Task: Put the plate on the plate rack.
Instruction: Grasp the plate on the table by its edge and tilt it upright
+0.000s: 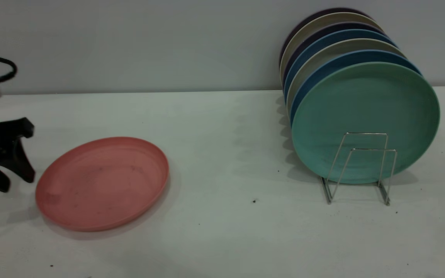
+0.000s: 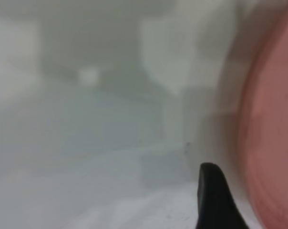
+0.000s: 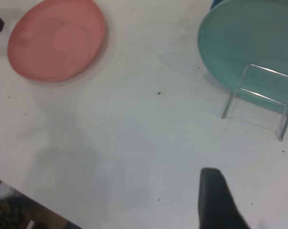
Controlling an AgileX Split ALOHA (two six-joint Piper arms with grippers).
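The salmon-pink plate (image 1: 102, 183) lies flat on the white table at the left. It also shows in the left wrist view (image 2: 272, 143) and the right wrist view (image 3: 58, 40). My left gripper (image 1: 12, 174) is low at the plate's left edge. It is open, and in its wrist view (image 2: 253, 205) the plate's rim shows between the two dark fingers (image 2: 215, 202). The silver wire plate rack (image 1: 361, 166) stands at the right and also shows in the right wrist view (image 3: 263, 95). My right gripper (image 3: 251, 202) is open and empty, high above the table, out of the exterior view.
Several plates stand upright in the rack, leaning back toward the wall. A teal-green plate (image 1: 365, 123) is at the front, with blue and beige ones behind. The rack's two front loops hold nothing. The table's near edge (image 3: 20, 183) shows in the right wrist view.
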